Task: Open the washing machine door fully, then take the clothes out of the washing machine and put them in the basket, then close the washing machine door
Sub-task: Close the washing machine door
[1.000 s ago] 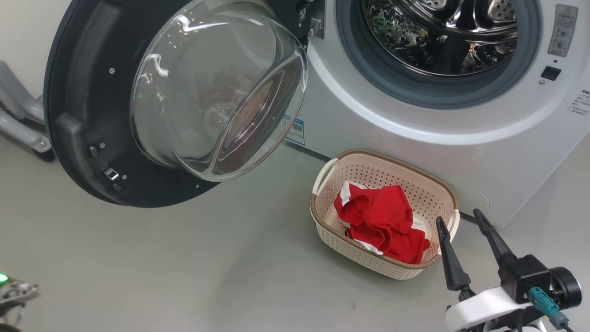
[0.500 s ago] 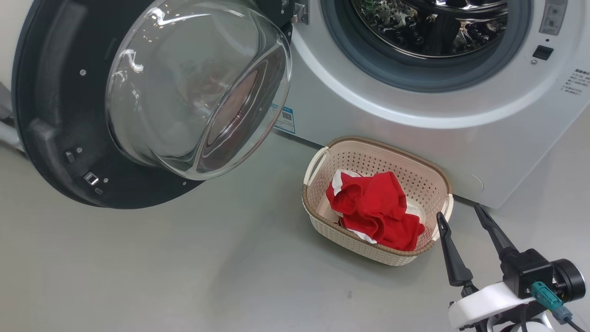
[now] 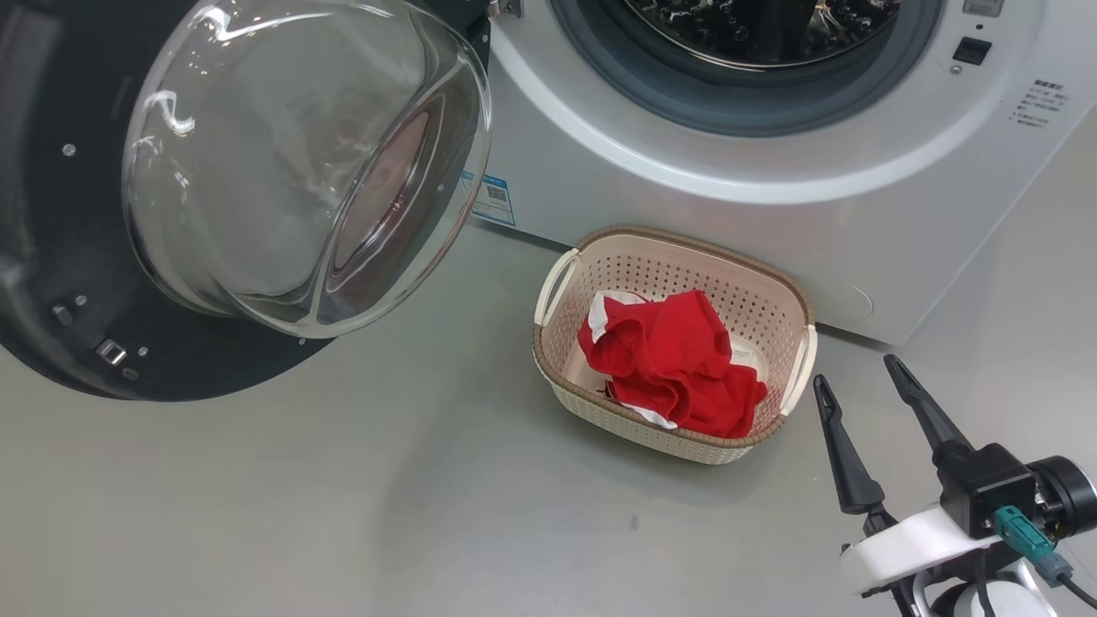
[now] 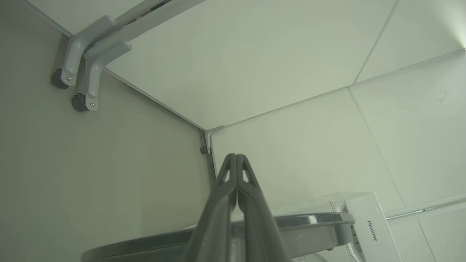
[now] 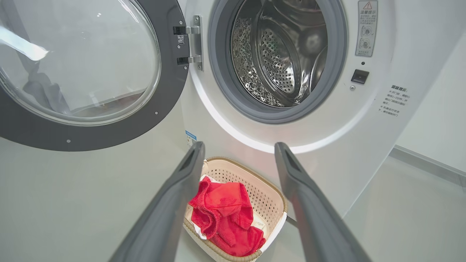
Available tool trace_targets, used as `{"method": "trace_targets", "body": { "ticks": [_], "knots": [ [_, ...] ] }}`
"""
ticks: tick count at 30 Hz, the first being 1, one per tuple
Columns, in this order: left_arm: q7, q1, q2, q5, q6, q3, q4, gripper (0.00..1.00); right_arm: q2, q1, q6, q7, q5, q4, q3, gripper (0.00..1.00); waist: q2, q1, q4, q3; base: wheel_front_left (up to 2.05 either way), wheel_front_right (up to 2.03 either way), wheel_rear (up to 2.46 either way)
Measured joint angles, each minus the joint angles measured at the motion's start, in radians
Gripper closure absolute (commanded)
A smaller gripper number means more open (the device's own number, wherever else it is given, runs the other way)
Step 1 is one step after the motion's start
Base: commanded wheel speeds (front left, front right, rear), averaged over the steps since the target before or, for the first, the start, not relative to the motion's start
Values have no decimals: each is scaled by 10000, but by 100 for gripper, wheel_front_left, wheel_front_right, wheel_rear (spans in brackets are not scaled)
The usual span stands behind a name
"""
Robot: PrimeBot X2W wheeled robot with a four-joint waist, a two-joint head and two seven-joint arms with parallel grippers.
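The white washing machine (image 3: 686,180) stands open, and its steel drum (image 5: 284,54) holds no clothing that I can see. Its black door (image 3: 51,257) with the bulging glass bowl (image 3: 291,163) is swung out to the left. The cream basket (image 3: 686,242) sits on the floor against the machine's front, with the red clothes (image 3: 668,360) bundled inside. My right gripper (image 3: 857,371) is open and empty, low and just right of the basket; in its wrist view the right gripper (image 5: 239,145) frames the basket (image 5: 255,174) and clothes (image 5: 225,214). My left gripper (image 4: 236,157) is shut on nothing, above the door's grey edge (image 4: 309,223).
Grey floor (image 3: 343,514) spreads in front of the machine and under the open door. Two grey legs on castors (image 4: 83,72) stand by the wall behind the door. A wall with a skirting board (image 5: 429,163) runs to the machine's right.
The head camera has shifted, so the machine, door and basket slide up and left in its picture. The right gripper stays open at the lower right.
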Motion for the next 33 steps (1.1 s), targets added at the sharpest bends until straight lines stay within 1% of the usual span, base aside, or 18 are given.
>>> {"method": "trace_targets", "body": {
  "ticks": [3, 14, 21, 25, 26, 33],
  "knots": [
    [307, -181, 144, 0, 2, -259, 257, 100, -42, -104, 27, 29, -52, -61, -6, 0, 0, 0, -136, 118, 0, 0, 0],
    [830, -745, 337, 71, 4, -826, 1313, 100, -127, -185, 79, 42, -52, -173, -136, 0, 0, 0, -632, 438, 0, 0, 0],
    [1248, -1143, 339, 140, 4, -1321, 1772, 100, -176, -185, 73, 44, -50, -265, -267, 0, 0, 0, -701, 581, 0, 0, 0],
    [1371, -1220, 339, 142, -13, -1404, 1973, 100, -180, -185, 73, 46, -48, -288, -270, 0, 0, 0, -688, 623, 0, 0, 0],
    [1430, -1231, 339, 142, -33, -1423, 2021, 100, -182, -185, 73, 73, -48, -291, -276, 0, 0, 0, -681, 629, 0, 0, 0],
    [1912, -1235, 314, 21, -629, -1505, 2080, 100, -211, -185, 73, 88, -44, -305, -309, 0, 0, 0, -593, 637, 0, 0, 0]
  ]
}}
